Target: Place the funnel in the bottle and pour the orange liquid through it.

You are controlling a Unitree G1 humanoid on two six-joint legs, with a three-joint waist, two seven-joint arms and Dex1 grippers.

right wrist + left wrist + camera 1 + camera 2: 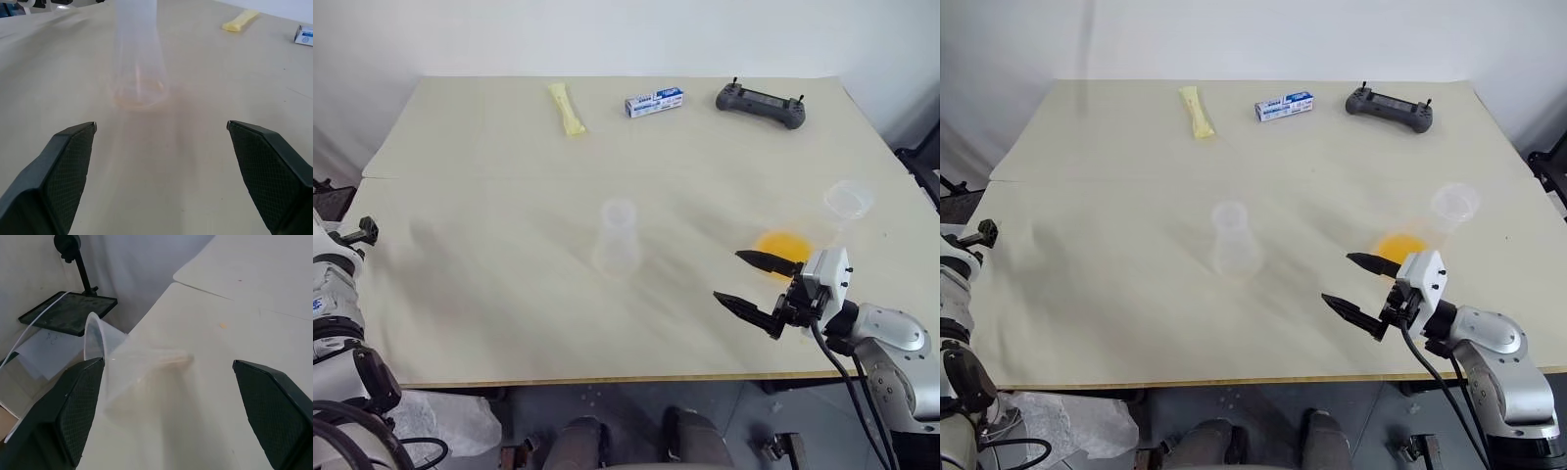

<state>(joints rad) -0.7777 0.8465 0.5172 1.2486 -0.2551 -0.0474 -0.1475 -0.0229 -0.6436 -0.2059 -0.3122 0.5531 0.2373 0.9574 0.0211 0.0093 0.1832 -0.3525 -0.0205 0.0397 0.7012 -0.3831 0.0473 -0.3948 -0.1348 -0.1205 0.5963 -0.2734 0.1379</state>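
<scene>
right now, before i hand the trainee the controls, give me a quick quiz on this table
1. True or false: the funnel already sits in the bottle.
2. What lies at the far edge between the sachet and the controller? A) a box B) a spoon C) a plate
3. Which hand is nearest the orange liquid?

Key: 1 false, the funnel lies on its side, apart from the bottle; 2 A; 3 the right hand, which is open.
</scene>
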